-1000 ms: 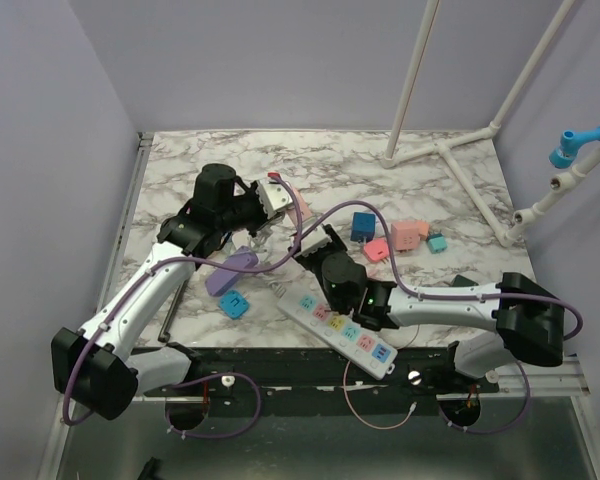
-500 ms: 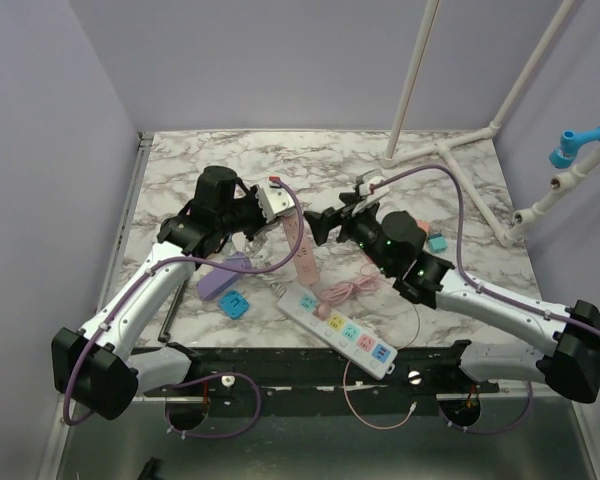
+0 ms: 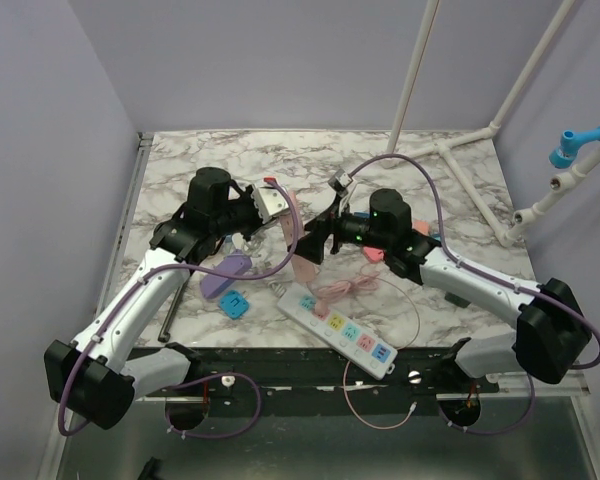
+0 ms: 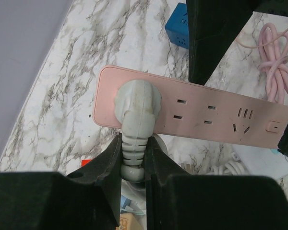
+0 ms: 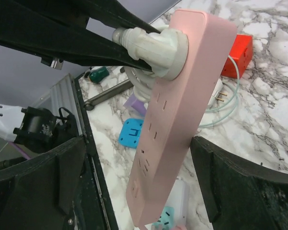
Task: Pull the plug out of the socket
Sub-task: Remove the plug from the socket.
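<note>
We pinch the grey round plug with the left jaws closed. Right jaws gape astride the pink plastic socket strip; next we'd clamp, then pull.

Three views meeting on one pink power strip.
The top camera stands high behind the arm bases, far back, looking down over the whole table. The left wrist camera peers close along the left gripper at the plug just ahead. The right wrist camera faces the same strip and plug from the opposite side, between the right gripper fingers.
</note>
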You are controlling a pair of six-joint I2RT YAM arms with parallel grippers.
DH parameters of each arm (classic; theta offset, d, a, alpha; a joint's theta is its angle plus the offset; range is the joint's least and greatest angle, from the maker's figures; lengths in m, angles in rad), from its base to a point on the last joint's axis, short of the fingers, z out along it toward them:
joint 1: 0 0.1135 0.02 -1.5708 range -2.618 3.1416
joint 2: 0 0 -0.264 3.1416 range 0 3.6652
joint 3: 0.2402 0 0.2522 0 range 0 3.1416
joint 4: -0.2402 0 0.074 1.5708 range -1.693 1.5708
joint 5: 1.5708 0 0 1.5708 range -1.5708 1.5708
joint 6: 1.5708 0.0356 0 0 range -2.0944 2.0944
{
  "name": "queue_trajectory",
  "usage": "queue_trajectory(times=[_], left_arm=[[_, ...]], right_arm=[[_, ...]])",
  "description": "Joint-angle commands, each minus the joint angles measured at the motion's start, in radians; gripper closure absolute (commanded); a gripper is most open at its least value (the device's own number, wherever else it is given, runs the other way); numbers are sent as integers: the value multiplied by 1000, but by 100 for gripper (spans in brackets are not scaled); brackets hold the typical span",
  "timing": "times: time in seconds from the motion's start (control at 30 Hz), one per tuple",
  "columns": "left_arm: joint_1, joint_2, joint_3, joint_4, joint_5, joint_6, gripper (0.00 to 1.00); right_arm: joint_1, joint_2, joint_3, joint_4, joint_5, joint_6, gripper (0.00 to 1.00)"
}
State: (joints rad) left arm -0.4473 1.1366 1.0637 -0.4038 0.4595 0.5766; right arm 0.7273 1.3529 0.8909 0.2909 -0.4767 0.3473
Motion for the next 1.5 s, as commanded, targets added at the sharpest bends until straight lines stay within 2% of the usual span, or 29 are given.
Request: queue_trajectory(times=[0.0, 0.17, 0.4, 0.5, 0.63, 0.8, 0.93, 1.07, 1.2, 1.3, 1.47], left_arm=[[1, -44, 15, 100, 13, -24, 100], [-1, -49, 19, 104, 30, -20, 100], [-1, -55, 32, 89, 45, -32, 100], [0, -64, 29, 105, 46, -44, 100], [-2, -71, 32, 111, 56, -47, 100], [-4, -82, 25, 113, 65, -32, 100], [-7, -89, 22, 90, 84, 0, 100], [-12, -92, 18, 83, 85, 24, 100], [-14, -93, 40, 72, 87, 46, 100], [-13, -94, 69, 72, 88, 45, 100], [-14, -97, 103, 27, 110, 38, 100]], right_arm=[[0, 38, 27, 20, -119, 30, 0], [0, 92, 40, 101, -110, 91, 1], [0, 154, 58, 182, -46, 133, 14], [0, 156, 43, 264, -32, 181, 27], [0, 176, 49, 292, -46, 213, 45], [-1, 198, 59, 280, -56, 227, 86], [0, 199, 67, 270, -51, 231, 99], [-2, 201, 100, 207, 7, 233, 99], [-31, 271, 190, 3, 77, 234, 99], [-78, 331, 212, -49, 52, 265, 99], [-86, 366, 243, -135, 118, 224, 99]])
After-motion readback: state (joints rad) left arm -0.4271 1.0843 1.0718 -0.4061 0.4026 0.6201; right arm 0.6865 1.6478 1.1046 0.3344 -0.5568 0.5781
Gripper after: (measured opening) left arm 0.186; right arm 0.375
